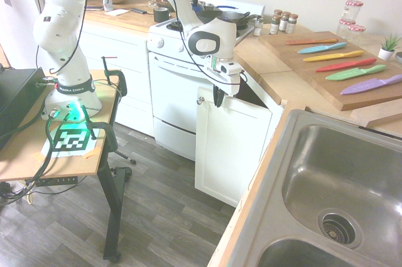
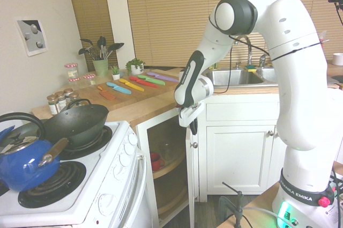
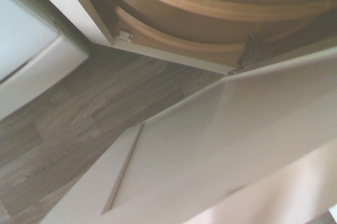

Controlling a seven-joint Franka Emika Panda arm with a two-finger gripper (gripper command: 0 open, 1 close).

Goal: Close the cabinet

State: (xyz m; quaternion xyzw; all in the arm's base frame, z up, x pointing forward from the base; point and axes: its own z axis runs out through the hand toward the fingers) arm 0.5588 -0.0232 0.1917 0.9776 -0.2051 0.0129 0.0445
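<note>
Beside the oven (image 1: 173, 100), the pinched-shut gripper (image 1: 217, 98) meets the cabinet (image 1: 229, 147) door's top; only the second exterior view shows shelves (image 2: 170, 166).

Lying underfoot: grey wood-plank flooring (image 1: 163, 210). Covering the windows: closed tan slatted blinds (image 2: 177, 13) (daylight glowing through). Hanging on the pale cream wall (image 2: 32, 78): two small framed pictures (image 2: 31, 36).

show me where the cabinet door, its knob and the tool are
cabinet door (image 1: 229, 147), first exterior view, on its recessed front panel
knob (image 1: 200, 100), first exterior view, on the round silver head
tool (image 1: 218, 97), first exterior view, at the dark fingertips
</note>
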